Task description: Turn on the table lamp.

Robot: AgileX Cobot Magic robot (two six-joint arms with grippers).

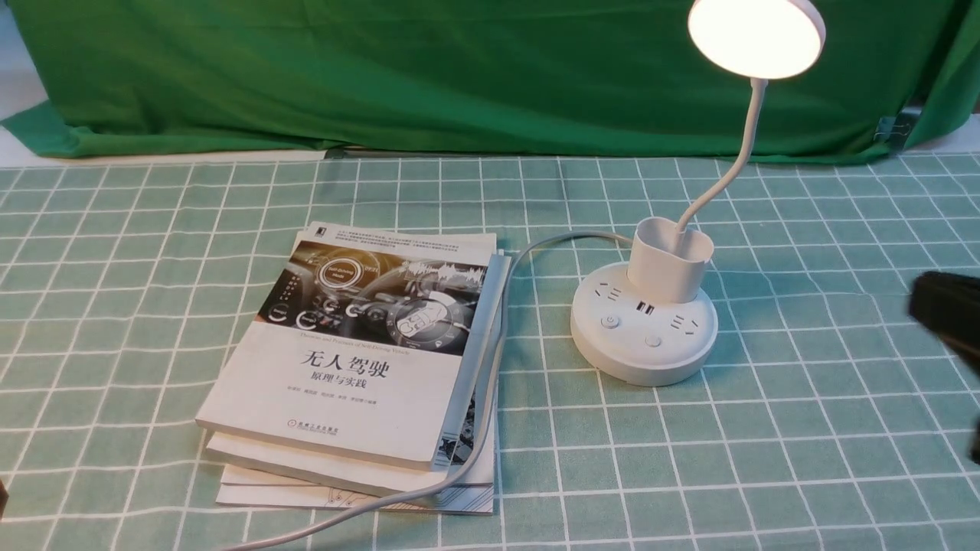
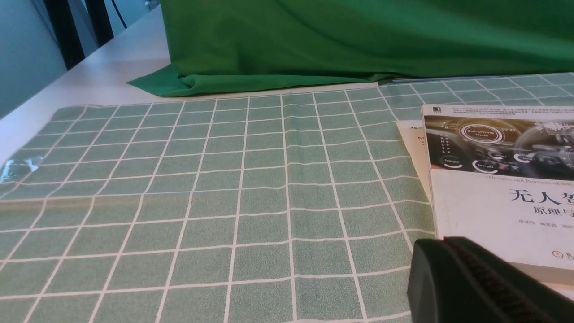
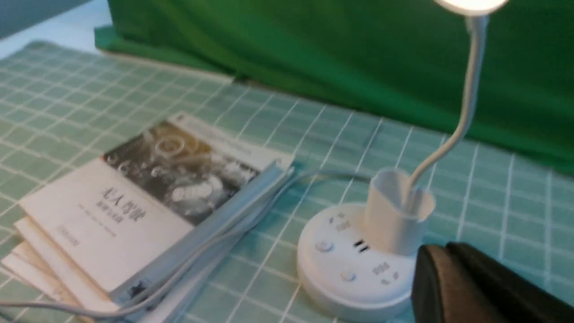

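The white table lamp stands right of centre, its round base (image 1: 643,337) on the checked cloth. The disc head (image 1: 756,34) glows bright at the top of the thin bent neck (image 1: 739,153), which rises from the cup holder (image 1: 671,256). Two round buttons (image 1: 609,322) (image 1: 652,340) sit on the front of the base, seen again in the right wrist view (image 3: 323,245) (image 3: 347,275). My right gripper (image 1: 922,306) is a blurred dark shape at the right edge, apart from the base; its fingers lie together, shut and empty (image 3: 441,251). My left gripper (image 2: 441,244) is shut and empty, beside the books.
A stack of books (image 1: 360,360) lies left of the lamp, with the lamp's grey cable (image 1: 494,367) running along its right side to the table's front edge. A green backdrop cloth (image 1: 459,69) hangs along the far edge of the table.
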